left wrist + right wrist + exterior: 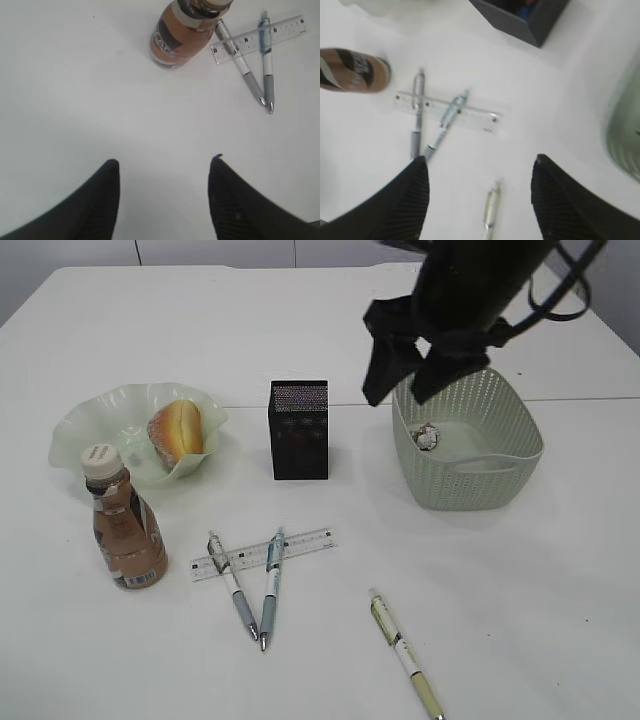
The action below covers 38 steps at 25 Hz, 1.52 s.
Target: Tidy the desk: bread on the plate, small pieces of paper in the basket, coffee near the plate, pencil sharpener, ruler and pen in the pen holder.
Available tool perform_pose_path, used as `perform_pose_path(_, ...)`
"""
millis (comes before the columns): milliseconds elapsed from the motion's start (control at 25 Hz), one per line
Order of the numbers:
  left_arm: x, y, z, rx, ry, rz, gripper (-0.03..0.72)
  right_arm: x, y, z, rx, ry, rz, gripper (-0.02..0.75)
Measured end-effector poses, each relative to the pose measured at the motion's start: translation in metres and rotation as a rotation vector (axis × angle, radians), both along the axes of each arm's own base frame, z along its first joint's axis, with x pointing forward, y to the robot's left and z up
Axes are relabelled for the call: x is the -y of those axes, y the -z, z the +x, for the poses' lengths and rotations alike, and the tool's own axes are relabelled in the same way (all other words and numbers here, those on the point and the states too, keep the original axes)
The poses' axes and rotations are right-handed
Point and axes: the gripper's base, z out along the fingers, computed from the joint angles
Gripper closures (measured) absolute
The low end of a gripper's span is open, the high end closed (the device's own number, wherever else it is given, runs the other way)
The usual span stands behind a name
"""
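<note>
Bottle (124, 530) label unreadable (blurred); ruler (262, 554) bears tick marks.

Counter (330, 660): smooth white, matt w/ faint sheen. Plate (75, 430): translucent pale-green, glossy, looks like glass or plastic, wavy rim. Bread (178, 430): shiny golden crust. Coffee bottle (125, 530): clear glossy plastic w/ printed label, matt off-white cap. Pen holder (299, 430): black, fine perforated mesh, prob. metal, matt. Basket (470, 455): pale-green plastic, woven-look textured walls, smooth rim. Crumpled paper (429, 436) inside, rough creases. Ruler (300, 545): clear plastic, printed marks. Pens (268, 585): plastic barrels, grey rubbery-looking grips, metal tips. Right end effector (480, 197) and left end effector (164, 192): black matt fingers, fine dotted texture on the pads.
</note>
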Motion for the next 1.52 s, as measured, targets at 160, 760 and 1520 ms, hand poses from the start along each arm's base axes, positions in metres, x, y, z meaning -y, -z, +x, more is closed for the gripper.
perform_pose_path(160,0.0,0.0,0.0,0.0,0.0,0.0,0.272,0.022,-0.003,-0.039,-0.016,0.029,-0.124,0.266)
perform_pose_path(760,0.0,-0.002,0.004,0.05,-0.011,-0.007,0.272,0.1,-0.006,-0.189,0.114,0.243,-0.41,0.266)
perform_pose_path(1520,0.028,-0.078,0.088,0.252,0.307,-0.048,0.272,0.097,-0.01,-0.193,0.11,0.305,-0.33,0.266)
